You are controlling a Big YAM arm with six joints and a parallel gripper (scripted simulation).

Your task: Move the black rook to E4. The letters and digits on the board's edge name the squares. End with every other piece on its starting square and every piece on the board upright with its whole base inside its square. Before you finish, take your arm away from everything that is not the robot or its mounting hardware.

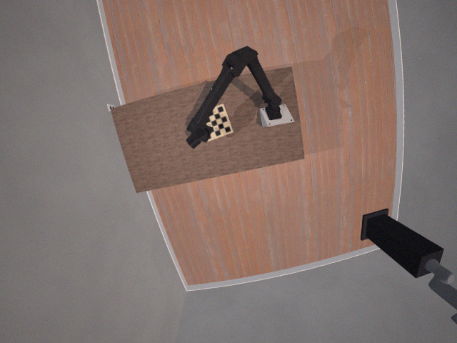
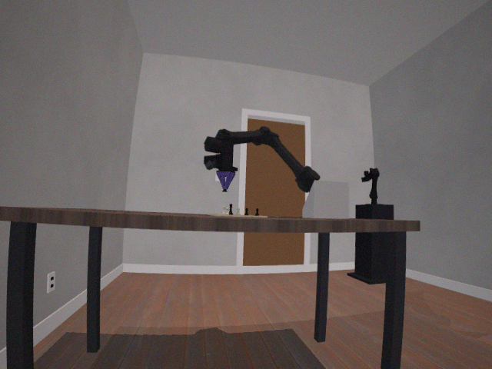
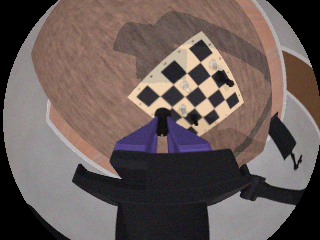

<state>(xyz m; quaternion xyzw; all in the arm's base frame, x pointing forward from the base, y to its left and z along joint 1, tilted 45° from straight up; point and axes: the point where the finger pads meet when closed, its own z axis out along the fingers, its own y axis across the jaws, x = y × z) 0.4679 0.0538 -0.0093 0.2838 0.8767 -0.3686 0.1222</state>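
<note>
My gripper [image 2: 224, 187] [image 3: 160, 127] has purple fingers and is shut on nothing. It hangs high in the air over the near left edge of the chessboard [image 1: 223, 117] [image 2: 262, 216] [image 3: 163, 83]. In the overhead view the arm's wrist hides the fingers. On the board stand black pieces [image 2: 231, 207] [image 2: 247, 211] [image 2: 257, 211] [image 3: 226, 80] [image 3: 194, 118] and white pieces [image 2: 225, 210] [image 2: 238, 211] [image 3: 214, 66], all upright. The board's letters and digits are too small to read.
The board lies on a dark wooden table [image 1: 158, 158] [image 2: 119, 220]. The arm's grey base [image 1: 276, 115] is bolted to the table right of the board. A black pedestal carrying another robot arm stands on the floor beyond the table's right end.
</note>
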